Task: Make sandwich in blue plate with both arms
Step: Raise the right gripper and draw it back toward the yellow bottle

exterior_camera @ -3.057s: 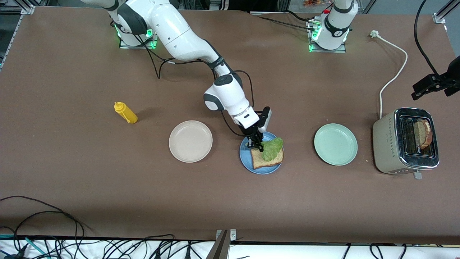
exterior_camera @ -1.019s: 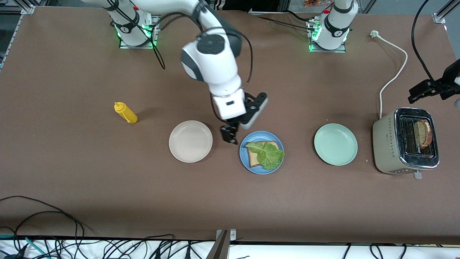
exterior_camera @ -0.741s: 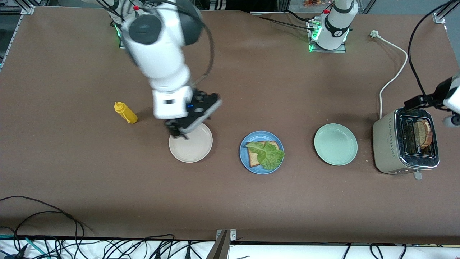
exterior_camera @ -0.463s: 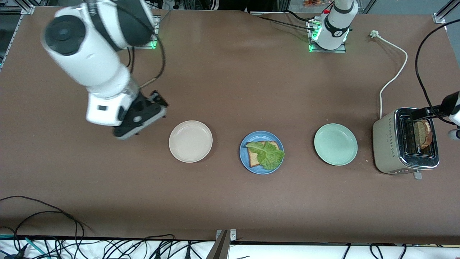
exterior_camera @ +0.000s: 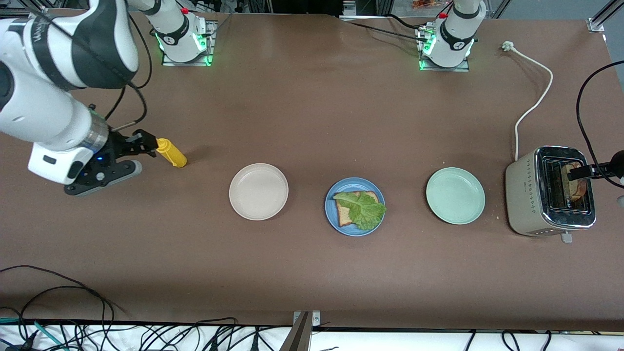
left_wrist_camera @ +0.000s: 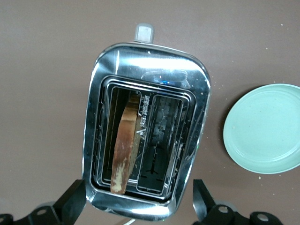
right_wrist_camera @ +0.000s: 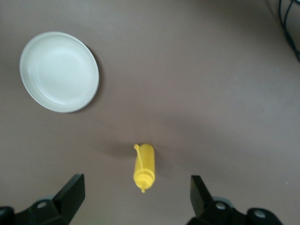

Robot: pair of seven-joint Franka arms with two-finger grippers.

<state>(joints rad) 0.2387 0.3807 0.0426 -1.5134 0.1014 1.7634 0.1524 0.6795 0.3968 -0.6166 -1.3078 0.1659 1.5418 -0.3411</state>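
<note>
The blue plate (exterior_camera: 331, 217) sits mid-table and holds one brown bread slice (exterior_camera: 344, 215) with a green lettuce leaf (exterior_camera: 364, 210) on top. A second bread slice (left_wrist_camera: 123, 146) stands in a slot of the silver toaster (exterior_camera: 531, 195) at the left arm's end of the table. My left gripper (left_wrist_camera: 137, 199) hangs open over that toaster (left_wrist_camera: 145, 84), with a finger to either side and nothing held. It shows at the front view's edge as the left gripper (exterior_camera: 584, 170). My right gripper (right_wrist_camera: 136, 193) is open and empty over the yellow squeeze bottle (right_wrist_camera: 144, 166).
A cream plate (exterior_camera: 258, 191) and a pale green plate (exterior_camera: 455, 195) flank the blue plate. The yellow bottle (exterior_camera: 170, 152) lies toward the right arm's end. The toaster's white cord (exterior_camera: 534, 97) runs toward the bases. Black cables (exterior_camera: 73, 312) lie along the table's near edge.
The right arm has swung from the blue plate past the cream plate to over the yellow bottle. The left gripper has come down over the toaster's slots.
</note>
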